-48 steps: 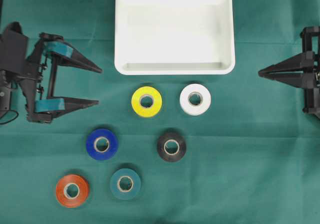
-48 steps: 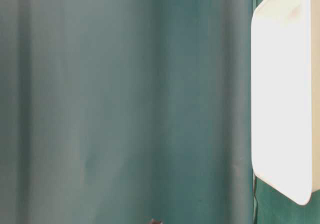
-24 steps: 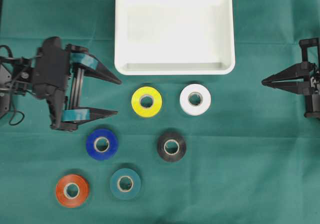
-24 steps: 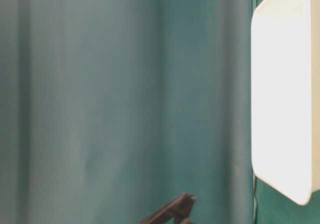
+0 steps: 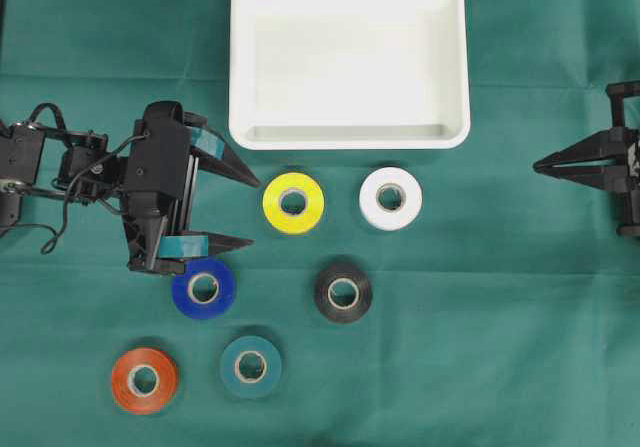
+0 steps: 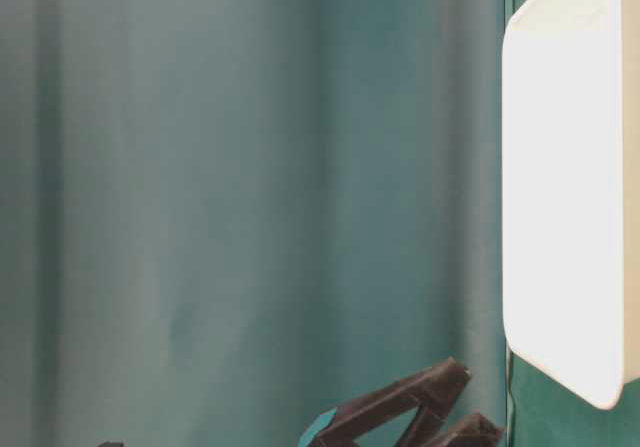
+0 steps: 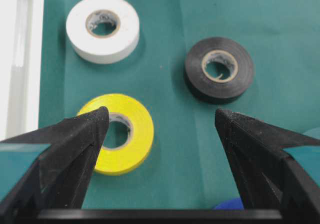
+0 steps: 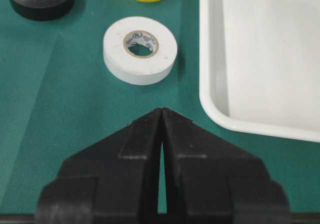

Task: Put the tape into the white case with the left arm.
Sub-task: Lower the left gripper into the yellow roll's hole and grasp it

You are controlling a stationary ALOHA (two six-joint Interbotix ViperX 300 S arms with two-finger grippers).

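In the overhead view the left gripper point(image 5: 250, 210) stood at centre left with its teal-striped fingers point(image 5: 232, 167) spread wide and grasping nothing, tips just left of the yellow tape point(image 5: 293, 203) and the lower one just above the blue tape point(image 5: 204, 288). The white case point(image 5: 349, 139) lay at top centre on the green cloth point(image 5: 480, 347), with the white tape point(image 5: 390, 198), black tape point(image 5: 343, 292), teal tape point(image 5: 250, 367) and orange tape point(image 5: 144, 380) spread below it. At the right edge the right gripper point(image 5: 538, 166) was clenched shut, holding nothing.
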